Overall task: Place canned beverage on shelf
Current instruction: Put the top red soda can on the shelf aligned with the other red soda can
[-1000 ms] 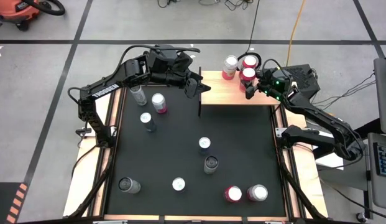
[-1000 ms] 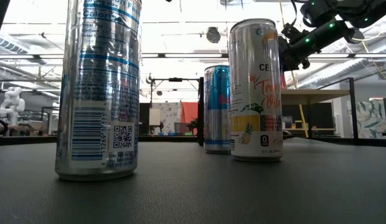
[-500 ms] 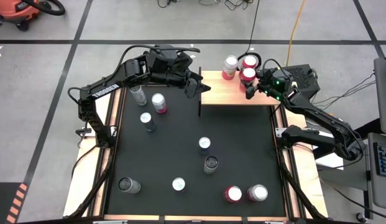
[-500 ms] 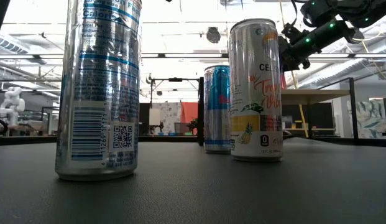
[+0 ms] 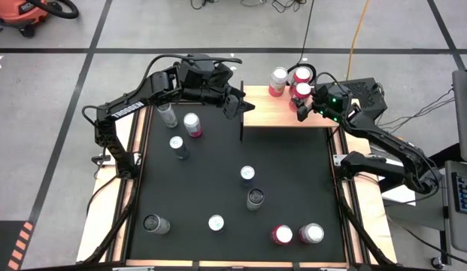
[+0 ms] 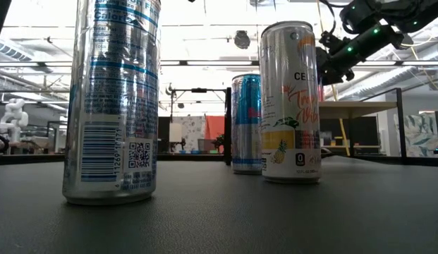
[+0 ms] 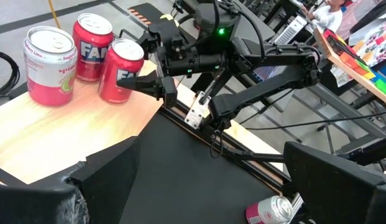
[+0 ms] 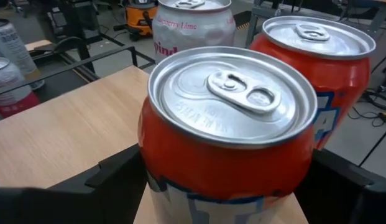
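High view: the right gripper is at the red can standing on the shelf beside two others. The left gripper waits, fingers spread, at the shelf's opposite end.

Left wrist view: the right gripper's fingers flank the can, which stands upright on the board.

Right wrist view: both fingers sit just off the can's sides, so the grip looks released. Judgement: open fully, then withdraw straight back, level, without brushing the can or its neighbours.
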`<state>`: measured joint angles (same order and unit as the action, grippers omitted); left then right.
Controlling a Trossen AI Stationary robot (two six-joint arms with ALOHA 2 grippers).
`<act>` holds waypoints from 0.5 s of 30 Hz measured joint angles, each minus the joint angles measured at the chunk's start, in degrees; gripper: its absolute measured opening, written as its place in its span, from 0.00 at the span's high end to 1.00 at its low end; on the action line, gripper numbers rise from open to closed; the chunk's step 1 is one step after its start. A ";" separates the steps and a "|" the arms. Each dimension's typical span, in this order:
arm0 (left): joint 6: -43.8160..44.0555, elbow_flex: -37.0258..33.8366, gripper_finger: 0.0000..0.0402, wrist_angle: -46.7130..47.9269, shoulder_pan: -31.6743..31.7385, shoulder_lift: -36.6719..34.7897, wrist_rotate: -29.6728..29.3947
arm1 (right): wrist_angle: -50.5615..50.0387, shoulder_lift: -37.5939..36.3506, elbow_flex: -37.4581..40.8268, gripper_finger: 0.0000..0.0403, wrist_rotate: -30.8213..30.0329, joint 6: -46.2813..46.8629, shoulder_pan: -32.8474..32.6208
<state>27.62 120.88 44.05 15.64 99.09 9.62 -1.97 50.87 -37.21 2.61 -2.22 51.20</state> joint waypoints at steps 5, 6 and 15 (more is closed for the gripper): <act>0.00 0.00 0.00 0.01 -0.01 0.00 0.42 | 0.17 -0.90 0.00 0.17 -0.03 -0.02 0.00; 0.00 0.00 0.00 0.02 -0.02 0.00 0.42 | 0.28 -1.25 -0.02 0.17 -0.14 -0.02 0.00; 0.00 0.00 0.00 0.02 0.00 0.00 0.38 | 0.38 -4.74 -0.02 0.16 -4.30 0.87 0.04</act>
<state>27.62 120.88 44.07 15.64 99.09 10.01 -1.59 46.13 -37.23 -1.69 -1.35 51.24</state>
